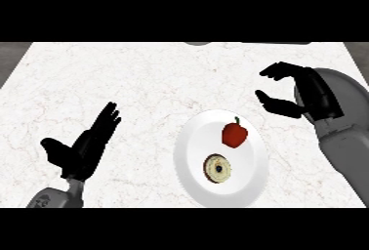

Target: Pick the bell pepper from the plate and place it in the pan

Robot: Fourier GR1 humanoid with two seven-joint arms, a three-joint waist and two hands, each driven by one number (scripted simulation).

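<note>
Two hands, neither holding anything: left hand rests open at lower left of table. Bell pepper sits on plate, centre-right, stem up-frame. Right hand, fingers half-curled and empty, is nearer, up-right of the pepper.

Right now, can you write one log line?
bell pepper: on plate | right hand: open, beside plate | left hand: open, resting

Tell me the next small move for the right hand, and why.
Probably bring the right hand down and left over the bell pepper. The hand hangs beside the plate, fingers curved around nothing, while the pepper lies untouched next to a donut. The pan shows in this view, partly hidden behind the right hand.
</note>
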